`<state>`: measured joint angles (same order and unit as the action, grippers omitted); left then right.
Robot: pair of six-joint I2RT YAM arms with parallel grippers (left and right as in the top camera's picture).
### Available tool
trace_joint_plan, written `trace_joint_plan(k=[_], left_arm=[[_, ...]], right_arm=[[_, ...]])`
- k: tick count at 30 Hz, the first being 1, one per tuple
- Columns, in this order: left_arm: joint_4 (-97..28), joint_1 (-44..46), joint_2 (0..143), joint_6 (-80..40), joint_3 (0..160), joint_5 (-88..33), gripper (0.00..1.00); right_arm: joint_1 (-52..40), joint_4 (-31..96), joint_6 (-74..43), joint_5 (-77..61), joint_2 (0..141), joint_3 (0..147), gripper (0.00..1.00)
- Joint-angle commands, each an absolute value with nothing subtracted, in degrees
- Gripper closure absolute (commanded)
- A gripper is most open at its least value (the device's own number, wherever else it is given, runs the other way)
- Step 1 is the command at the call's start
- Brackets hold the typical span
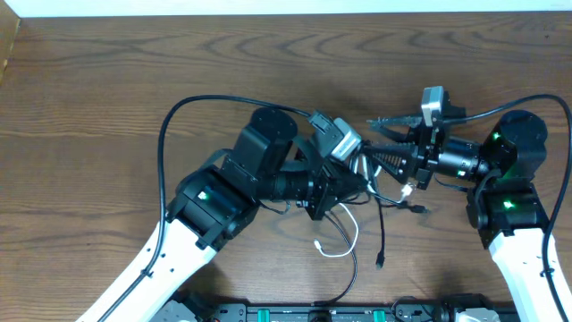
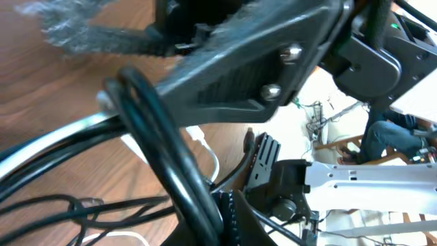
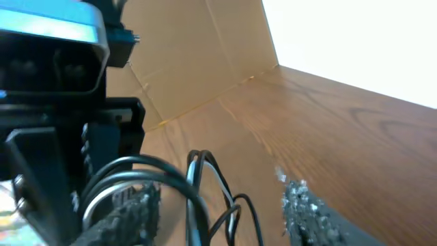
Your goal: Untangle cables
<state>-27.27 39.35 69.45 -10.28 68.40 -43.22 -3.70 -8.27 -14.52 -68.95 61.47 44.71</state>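
Tabletop (image 1: 89, 89) of brown wood bears tangled cables (image 1: 382, 234).

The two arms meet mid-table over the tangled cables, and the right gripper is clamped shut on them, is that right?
Only the grip is wrong: the right gripper is open, not shut on the cables. The right wrist view shows its fingers standing well apart, with black cable loops passing between them.
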Motion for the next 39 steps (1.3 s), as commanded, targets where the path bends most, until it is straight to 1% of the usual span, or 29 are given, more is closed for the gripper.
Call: trace_joint_plan(k=[1, 7, 10, 17, 21, 26, 33, 39], left_arm=[[-27.4, 37.3, 68.1, -10.0, 69.6, -46.0, 0.92], [-27.4, 35.0, 65.4, -7.7, 69.6, -50.6, 0.93], [-27.4, 35.0, 64.7, -7.7, 69.6, -50.6, 0.93], [-26.6, 35.5, 64.7, -7.7, 69.6, -50.6, 0.93], [-25.0, 36.8, 64.9, -7.7, 69.6, -50.5, 0.93], [-24.4, 38.0, 66.1, -7.7, 69.6, -50.4, 0.93], [-23.8, 40.6, 69.2, -7.7, 69.6, -50.3, 0.92], [-20.6, 43.1, 71.1, -7.8, 69.6, -50.4, 0.93]], right_arm=[[-1.9, -8.3, -14.7, -69.0, 61.4, 45.2, 0.43], [1.3, -8.1, -14.7, -69.0, 61.4, 45.2, 0.39], [1.3, -7.6, -12.8, -69.9, 61.4, 45.2, 0.35], [0.4, -7.5, -9.1, -76.0, 61.4, 45.2, 0.28], [-1.0, -7.5, -9.0, -76.1, 61.4, 45.2, 0.26], [-2.7, -8.0, -7.6, -76.0, 61.4, 45.2, 0.25], [-2.7, -8.4, -7.6, -75.8, 61.4, 45.2, 0.24], [-2.7, -8.3, -7.6, -75.6, 61.4, 45.2, 0.24]])
